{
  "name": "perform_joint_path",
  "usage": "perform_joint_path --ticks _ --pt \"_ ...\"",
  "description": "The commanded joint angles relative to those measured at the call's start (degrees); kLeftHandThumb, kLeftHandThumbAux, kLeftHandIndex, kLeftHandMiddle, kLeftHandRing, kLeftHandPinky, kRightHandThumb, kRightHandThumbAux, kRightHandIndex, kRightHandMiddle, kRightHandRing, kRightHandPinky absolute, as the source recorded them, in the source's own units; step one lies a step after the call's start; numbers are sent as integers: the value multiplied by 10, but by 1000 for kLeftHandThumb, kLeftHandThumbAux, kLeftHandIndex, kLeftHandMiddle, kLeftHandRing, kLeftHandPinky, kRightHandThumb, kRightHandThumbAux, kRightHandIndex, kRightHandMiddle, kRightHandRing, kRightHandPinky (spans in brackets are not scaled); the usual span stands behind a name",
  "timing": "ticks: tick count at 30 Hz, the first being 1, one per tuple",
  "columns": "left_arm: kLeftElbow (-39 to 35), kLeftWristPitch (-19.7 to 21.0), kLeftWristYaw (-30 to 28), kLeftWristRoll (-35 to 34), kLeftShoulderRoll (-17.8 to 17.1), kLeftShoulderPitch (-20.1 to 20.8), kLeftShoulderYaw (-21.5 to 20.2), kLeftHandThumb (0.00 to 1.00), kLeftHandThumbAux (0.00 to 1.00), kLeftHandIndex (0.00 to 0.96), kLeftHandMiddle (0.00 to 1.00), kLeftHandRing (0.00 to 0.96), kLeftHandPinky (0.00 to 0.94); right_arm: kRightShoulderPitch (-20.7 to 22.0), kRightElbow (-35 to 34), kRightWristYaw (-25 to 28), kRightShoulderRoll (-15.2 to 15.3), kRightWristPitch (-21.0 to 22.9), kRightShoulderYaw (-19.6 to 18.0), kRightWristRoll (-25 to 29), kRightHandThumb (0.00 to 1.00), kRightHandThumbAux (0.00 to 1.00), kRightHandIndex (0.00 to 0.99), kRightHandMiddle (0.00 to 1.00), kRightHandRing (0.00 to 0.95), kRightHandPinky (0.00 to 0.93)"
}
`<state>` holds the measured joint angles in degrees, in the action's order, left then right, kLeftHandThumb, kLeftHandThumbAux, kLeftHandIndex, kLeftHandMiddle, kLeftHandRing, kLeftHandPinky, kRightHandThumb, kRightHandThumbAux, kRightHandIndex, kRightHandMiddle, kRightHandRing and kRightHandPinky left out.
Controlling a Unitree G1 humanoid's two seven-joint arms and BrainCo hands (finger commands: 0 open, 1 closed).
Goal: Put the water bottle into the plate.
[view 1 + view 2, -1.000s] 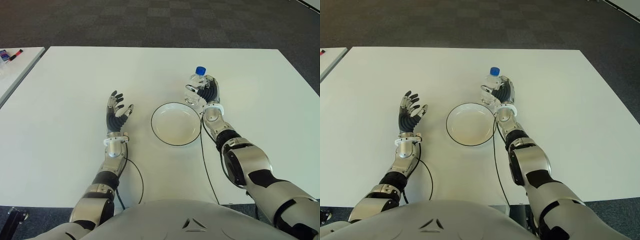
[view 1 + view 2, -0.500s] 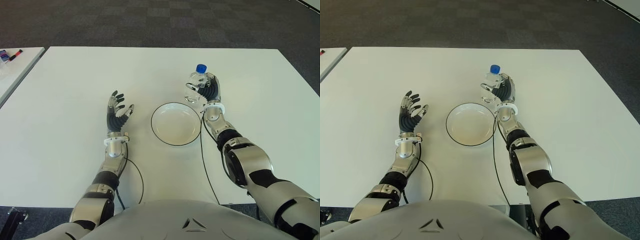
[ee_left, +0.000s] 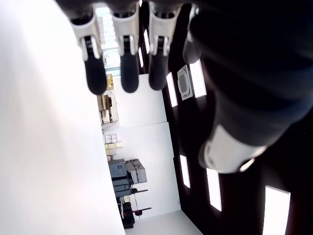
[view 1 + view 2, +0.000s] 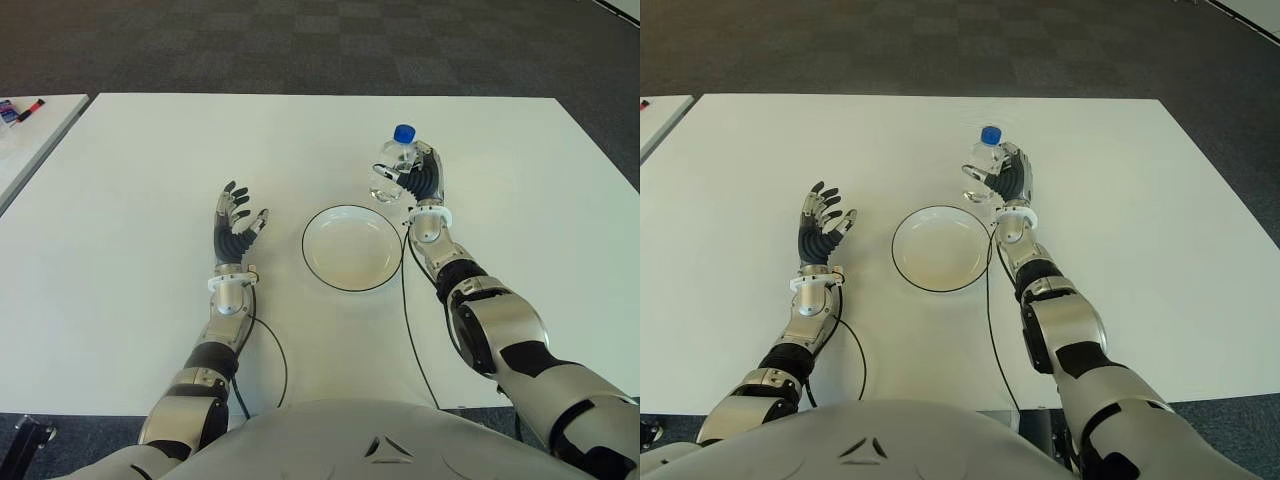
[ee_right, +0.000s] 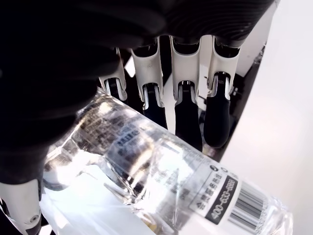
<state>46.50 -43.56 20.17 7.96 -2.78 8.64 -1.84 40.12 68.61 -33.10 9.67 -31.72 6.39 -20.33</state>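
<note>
White table [image 4: 130, 200] fills the view, dark carpet [image 4: 300, 40] beyond it. Right hand [image 4: 418, 178] has its fingers wrapped around the bottle [image 4: 391, 168], clear with a blue cap [image 4: 404, 133], held upright just beyond the plate's [image 4: 353, 248] far right rim. In the right wrist view the label [image 5: 220, 188] shows a barcode and digits reading about "400-633-8888". Left hand [image 4: 236, 225], fingers spread and empty, shows left of the plate.

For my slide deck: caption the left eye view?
Right robot hand grips clear blue-capped water bottle beside round white plate.
</note>
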Motion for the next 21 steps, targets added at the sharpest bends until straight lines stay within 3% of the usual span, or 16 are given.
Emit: perform_joint_path --ticks 1,21 --pt "19 4 -2 8 2 -14 1 268 763 115 213 237 287 -11 -31 -13 -3 -30 5 -5 840 681 386 530 595 570" --pt "13 13 -13 8 4 -15 5 293 773 116 210 233 282 -57 -102 -2 -3 -52 15 -5 841 680 392 517 578 550"
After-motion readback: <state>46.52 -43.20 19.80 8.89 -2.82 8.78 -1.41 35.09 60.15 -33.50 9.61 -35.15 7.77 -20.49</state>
